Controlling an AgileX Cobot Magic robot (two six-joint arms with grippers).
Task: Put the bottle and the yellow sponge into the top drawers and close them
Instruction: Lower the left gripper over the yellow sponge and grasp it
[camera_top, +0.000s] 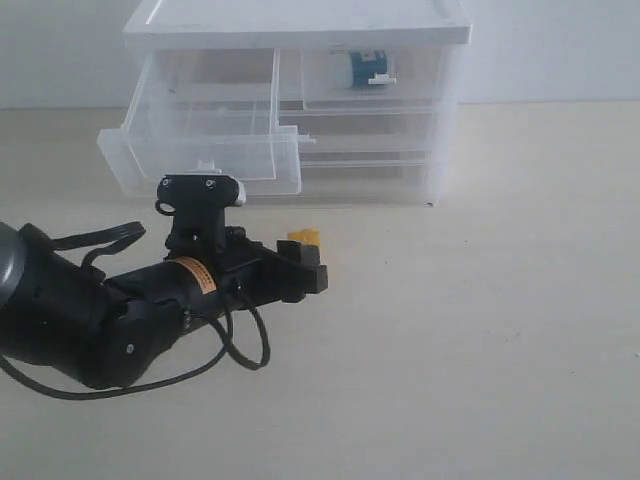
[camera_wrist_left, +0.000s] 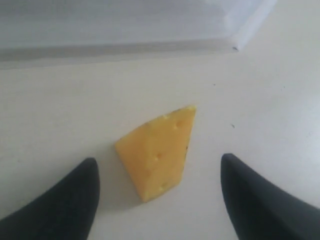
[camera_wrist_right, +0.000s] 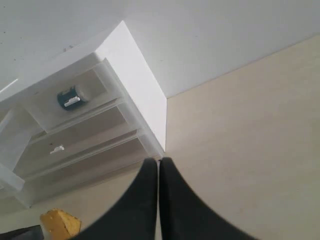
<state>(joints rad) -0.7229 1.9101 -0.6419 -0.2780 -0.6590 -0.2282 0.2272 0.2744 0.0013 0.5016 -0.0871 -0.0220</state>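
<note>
Bottle (camera_top: 368, 68) in right top drawer (camera_top: 422, 82); sponge (camera_top: 304, 237) on table (camera_top: 500, 300) before cabinet (camera_top: 300, 20).

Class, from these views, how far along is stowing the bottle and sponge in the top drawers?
Done: the bottle sits in the right top drawer, which looks shut. In hand: the open left end effector straddles the yellow sponge on the table, not gripping. Left: put the sponge into the pulled-out left top drawer and close it.

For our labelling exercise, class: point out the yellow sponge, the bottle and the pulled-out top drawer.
yellow sponge (camera_wrist_left: 157, 155), left wrist view, middle of its top face.
bottle (camera_top: 362, 68), exterior view, its teal label.
pulled-out top drawer (camera_top: 150, 160), exterior view, its clear front wall.
</note>
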